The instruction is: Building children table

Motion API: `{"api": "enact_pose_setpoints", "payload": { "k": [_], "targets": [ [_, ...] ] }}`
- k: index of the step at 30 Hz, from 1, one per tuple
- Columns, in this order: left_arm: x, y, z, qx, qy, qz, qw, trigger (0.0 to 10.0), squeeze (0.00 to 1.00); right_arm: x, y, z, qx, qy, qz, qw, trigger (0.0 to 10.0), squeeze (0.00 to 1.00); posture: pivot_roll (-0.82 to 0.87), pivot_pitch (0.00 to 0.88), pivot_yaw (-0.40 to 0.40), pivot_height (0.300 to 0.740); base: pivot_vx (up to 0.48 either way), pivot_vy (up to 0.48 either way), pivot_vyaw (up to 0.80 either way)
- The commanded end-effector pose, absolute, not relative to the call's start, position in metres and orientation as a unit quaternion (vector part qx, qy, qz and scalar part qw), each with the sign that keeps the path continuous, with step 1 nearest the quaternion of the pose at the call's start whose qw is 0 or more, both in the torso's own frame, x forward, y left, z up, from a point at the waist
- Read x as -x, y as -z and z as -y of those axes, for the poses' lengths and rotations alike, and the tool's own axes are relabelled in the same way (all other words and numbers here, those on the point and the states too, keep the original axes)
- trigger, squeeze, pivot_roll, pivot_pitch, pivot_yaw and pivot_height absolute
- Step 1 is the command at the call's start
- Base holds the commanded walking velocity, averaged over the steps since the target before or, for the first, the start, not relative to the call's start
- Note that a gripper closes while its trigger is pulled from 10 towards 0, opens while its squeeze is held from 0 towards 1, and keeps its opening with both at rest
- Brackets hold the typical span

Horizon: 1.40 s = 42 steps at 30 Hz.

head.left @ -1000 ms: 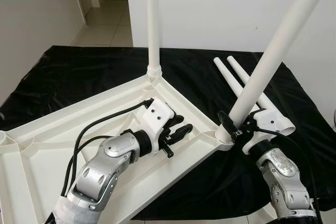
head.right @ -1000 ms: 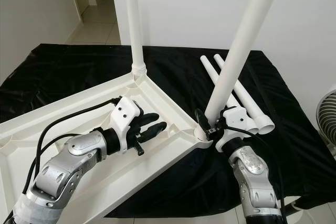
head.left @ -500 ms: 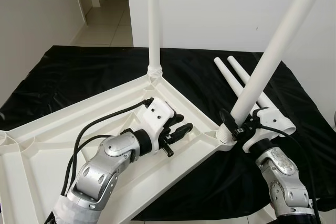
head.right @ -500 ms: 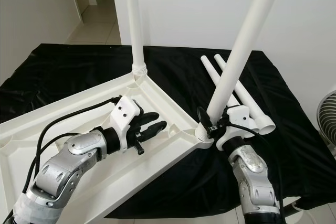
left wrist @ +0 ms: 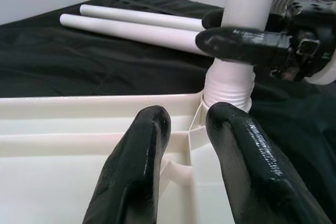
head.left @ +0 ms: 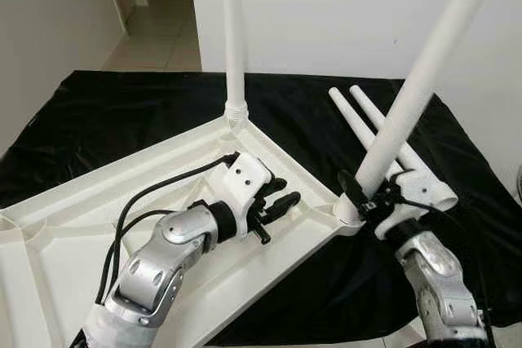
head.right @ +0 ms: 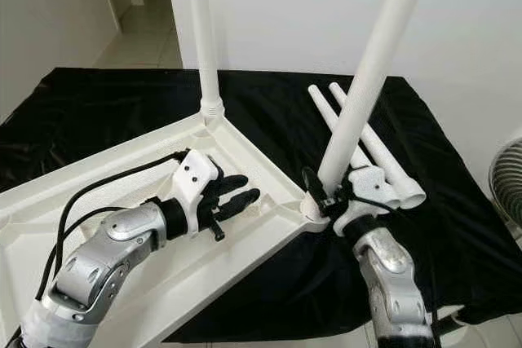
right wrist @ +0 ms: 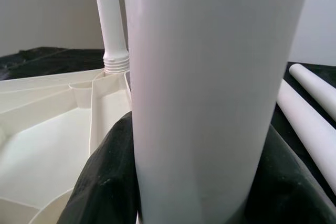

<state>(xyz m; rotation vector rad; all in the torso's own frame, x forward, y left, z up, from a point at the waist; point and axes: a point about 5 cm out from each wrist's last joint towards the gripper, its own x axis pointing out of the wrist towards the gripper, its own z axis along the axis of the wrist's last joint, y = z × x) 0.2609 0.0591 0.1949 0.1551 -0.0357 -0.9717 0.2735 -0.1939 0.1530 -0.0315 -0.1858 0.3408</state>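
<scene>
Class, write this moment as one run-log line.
right gripper: shut on leg at tabletop corner | left gripper: open, above tabletop | one leg fitted | spare legs on cloth

No legible text or markings anywhere.

— What are we working on here?

— We have a low surface covered by a black sheet (head.left: 122,112), wrinkled and glossy, which hangs over its near edge. We can't tell what lies under the sheet.

— And what do we have lying straight on it?

— An upturned white plastic tabletop (head.left: 73,226), ribbed underside up, stretching from our near left toward the middle. On the right, we see two loose white legs (head.right: 383,156) lying side by side, touching each other and pointing away from us, just beyond the tabletop's right corner.

— And around it?

— We see pale tiled floor (head.left: 155,46) beyond the far left edge.
</scene>
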Motion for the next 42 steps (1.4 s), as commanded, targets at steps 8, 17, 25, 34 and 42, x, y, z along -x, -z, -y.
{"api": "enact_pose_setpoints", "payload": {
  "k": [8,17,25,34,42],
  "targets": [
    [-0.262,-0.195,-0.058,-0.081,0.473,0.015,0.877,10.0,0.00,-0.277,-0.176,0.190,-0.016,-0.193,0.087,0.977,10.0,0.00,-0.01,0.075,0.054,0.740,0.000,0.000,0.00],
    [-0.266,-0.195,-0.054,-0.092,0.479,0.019,0.873,10.0,0.00,-0.280,-0.216,0.197,-0.012,-0.235,0.125,0.964,10.0,0.00,-0.01,0.055,0.019,0.740,0.000,0.000,0.00],
    [-0.271,-0.201,-0.050,-0.089,0.480,0.037,0.872,10.0,0.00,-0.282,-0.206,0.198,0.045,-0.269,0.060,0.960,10.0,0.00,-0.01,0.047,-0.009,0.740,0.000,0.000,0.00],
    [-0.281,-0.224,-0.049,-0.055,0.514,0.057,0.854,10.0,1.00,-0.286,-0.197,0.194,0.069,-0.316,0.023,0.946,10.0,0.00,-0.02,0.064,-0.005,0.740,0.000,0.000,0.00],
    [-0.285,-0.252,-0.037,0.006,0.547,0.084,0.833,10.0,0.98,-0.283,-0.194,0.187,0.080,-0.364,0.014,0.928,10.0,0.00,-0.02,0.057,0.001,0.740,0.000,0.000,0.00]
  ]
}}
